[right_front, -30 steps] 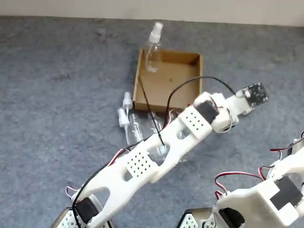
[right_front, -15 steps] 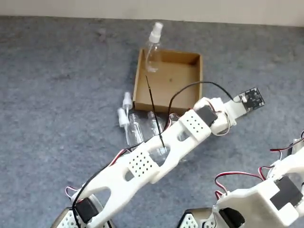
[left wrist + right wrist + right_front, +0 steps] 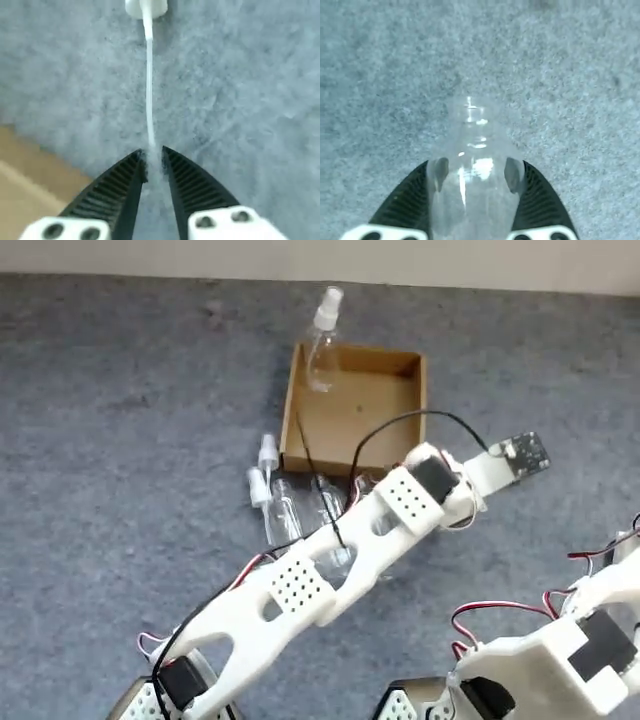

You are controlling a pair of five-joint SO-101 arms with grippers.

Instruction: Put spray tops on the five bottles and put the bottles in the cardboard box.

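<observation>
My left gripper hangs low over the grey carpet, its fingers a narrow gap apart around the end of a thin white tube. The tube belongs to a spray top lying beyond the tips. In the high view the left arm stretches past the near right corner of the cardboard box. My right gripper is shut on a clear bottle with a bare neck. A capped bottle leans at the box's far left edge. Three uncapped bottles lie in front of the box, partly under the arm.
The right arm sits at the near right corner of the high view. A black cable from the left arm crosses the box's front wall. Grey carpet stretches open to the left and right of the box.
The left arm's wrist has shifted slightly toward the front and the box. The bottles, box and right arm have not moved.
</observation>
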